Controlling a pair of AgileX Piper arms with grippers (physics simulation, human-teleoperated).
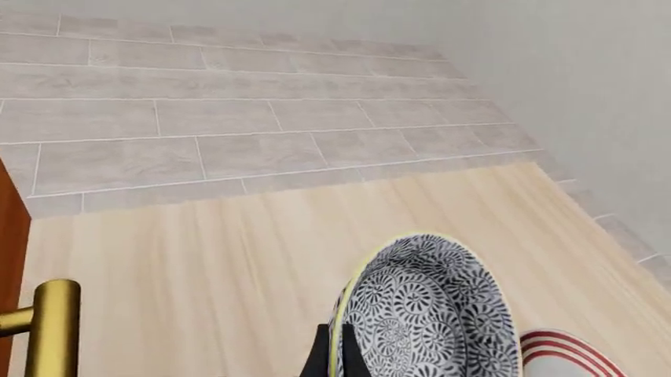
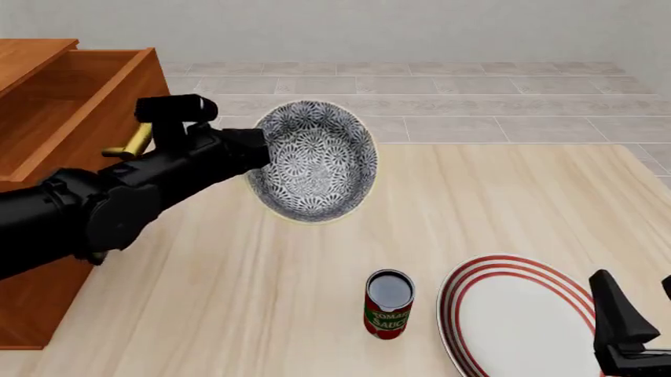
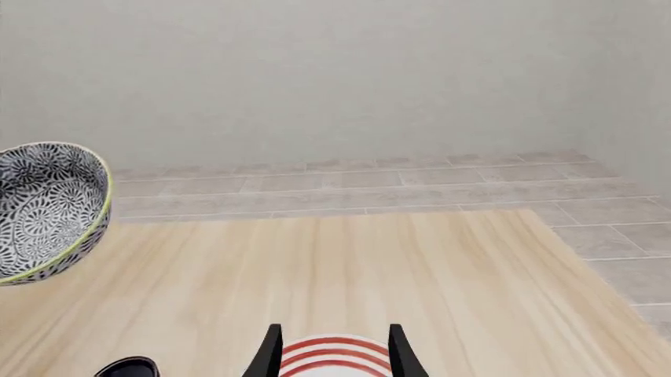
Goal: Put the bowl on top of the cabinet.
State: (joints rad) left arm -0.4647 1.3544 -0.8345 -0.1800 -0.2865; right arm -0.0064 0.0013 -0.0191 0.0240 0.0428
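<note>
My left gripper (image 2: 258, 152) is shut on the rim of the blue-grey floral bowl (image 2: 314, 161), holding it tipped on its side in the air above the table. The bowl (image 1: 430, 314) fills the near part of the left wrist view, with the gripper (image 1: 333, 355) pinching its cream rim. It also shows in the right wrist view as the bowl (image 3: 47, 208), clear of the tabletop. The reddish-brown cabinet (image 2: 63, 102) stands just left of the bowl, its brass handle (image 2: 131, 141) close behind my arm. My right gripper (image 2: 637, 310) hangs open, low at the near right.
A tomato sauce can (image 2: 388, 304) stands upright near the front middle. A white plate with red rings (image 2: 514, 314) lies at the near right, under the right gripper (image 3: 333, 345). The cabinet's upper drawer looks pulled out. A tiled floor lies beyond the table's far edge.
</note>
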